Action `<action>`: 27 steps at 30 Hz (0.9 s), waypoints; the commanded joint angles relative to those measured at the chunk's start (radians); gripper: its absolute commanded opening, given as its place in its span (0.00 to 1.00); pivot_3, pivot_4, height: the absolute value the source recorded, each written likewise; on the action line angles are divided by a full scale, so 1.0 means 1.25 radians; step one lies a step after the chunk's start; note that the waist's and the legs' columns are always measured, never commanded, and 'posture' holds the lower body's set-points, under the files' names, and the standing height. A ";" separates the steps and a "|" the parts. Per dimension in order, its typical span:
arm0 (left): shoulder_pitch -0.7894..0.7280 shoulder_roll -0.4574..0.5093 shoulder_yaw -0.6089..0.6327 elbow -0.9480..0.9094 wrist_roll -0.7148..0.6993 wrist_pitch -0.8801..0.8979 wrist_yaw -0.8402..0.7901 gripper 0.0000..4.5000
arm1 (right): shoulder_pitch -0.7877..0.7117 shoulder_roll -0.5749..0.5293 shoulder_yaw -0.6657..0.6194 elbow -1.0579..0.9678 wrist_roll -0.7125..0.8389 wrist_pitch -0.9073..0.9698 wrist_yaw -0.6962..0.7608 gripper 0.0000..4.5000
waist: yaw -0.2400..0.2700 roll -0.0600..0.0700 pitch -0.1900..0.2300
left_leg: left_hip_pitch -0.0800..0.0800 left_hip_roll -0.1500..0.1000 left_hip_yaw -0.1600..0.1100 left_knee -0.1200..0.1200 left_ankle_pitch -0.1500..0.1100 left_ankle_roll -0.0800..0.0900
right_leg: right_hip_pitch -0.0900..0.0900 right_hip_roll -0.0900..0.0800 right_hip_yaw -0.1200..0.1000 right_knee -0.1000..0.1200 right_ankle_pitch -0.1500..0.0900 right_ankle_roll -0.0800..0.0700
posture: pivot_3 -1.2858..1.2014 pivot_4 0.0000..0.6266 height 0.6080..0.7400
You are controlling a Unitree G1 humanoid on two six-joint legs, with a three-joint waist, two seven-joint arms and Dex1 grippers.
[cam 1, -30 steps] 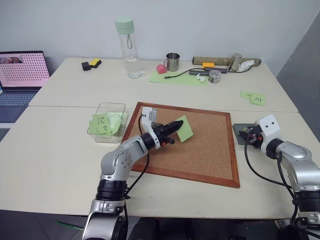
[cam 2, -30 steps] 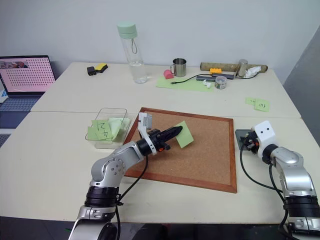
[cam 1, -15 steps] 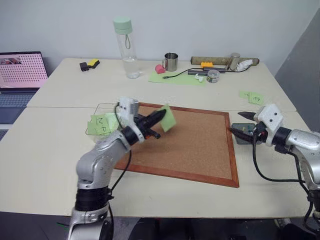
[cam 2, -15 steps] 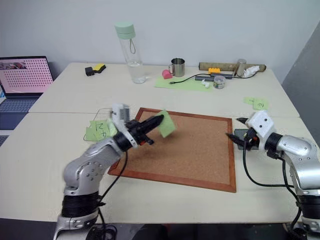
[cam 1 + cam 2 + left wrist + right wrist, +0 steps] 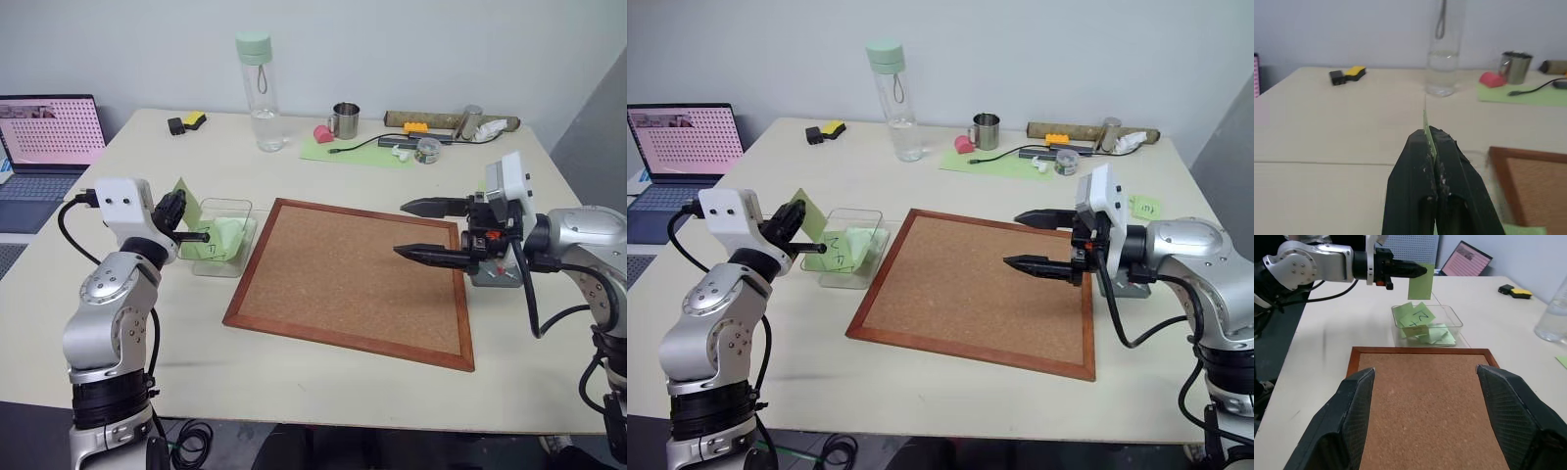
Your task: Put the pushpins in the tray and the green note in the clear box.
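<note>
1. Now the left gripper (image 5: 196, 236) is clamping the green note (image 5: 1420, 281) by one edge, its fingers pressed flat together on the paper, and is holding it in the air just beside the clear box (image 5: 223, 237), on the side away from the corkboard (image 5: 353, 279)
2. The right gripper (image 5: 423, 231) is hanging over the corkboard's right part with its fingers spread wide and nothing between them
3. The clear box is sitting on the table (image 5: 294, 372) just left of the corkboard, with other green slips already lying inside, one of them marked in black
4. The tray (image 5: 498, 277) is sitting off the corkboard's right edge, mostly hidden behind the right arm; whether any pushpins are lying in it I cannot tell
5. Handling, as I judge it: the note is feather-light and limp, so it is bound to flutter and may cling to a finger on letting go; an edge pinch suits it, and releasing low over the box opening looks safest
</note>
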 commanded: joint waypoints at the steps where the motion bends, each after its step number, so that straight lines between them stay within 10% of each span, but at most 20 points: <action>1: -0.021 0.005 -0.019 0.015 0.019 -0.032 -0.012 0.00 | -0.008 -0.002 -0.011 -0.023 0.010 0.001 -0.003 0.77 | 0.000 0.000 0.000 | -0.001 0.000 0.000 0.000 0.000 0.000 | -0.001 0.000 0.000 0.000 0.000 0.000 | 0.52 0.24 1.00; 21: -0.044 0.083 -0.021 -0.016 -0.042 -0.017 -0.171 0.71 | 0.035 -0.035 -0.017 -0.059 -0.011 -0.011 -0.016 0.78 | -0.003 0.000 0.000 | -0.009 0.000 0.002 0.001 0.002 -0.003 | -0.011 0.000 0.000 0.002 0.001 -0.001 | 0.52 0.24 1.00; 27: 0.022 0.240 0.043 -0.077 -0.129 0.075 -0.337 0.92 | 0.073 -0.073 -0.064 -0.059 -0.014 -0.004 -0.017 0.78 | -0.004 0.000 0.000 | -0.009 0.001 0.002 0.001 0.002 -0.003 | -0.011 0.000 0.000 0.002 0.001 -0.001 | 0.52 0.24 1.00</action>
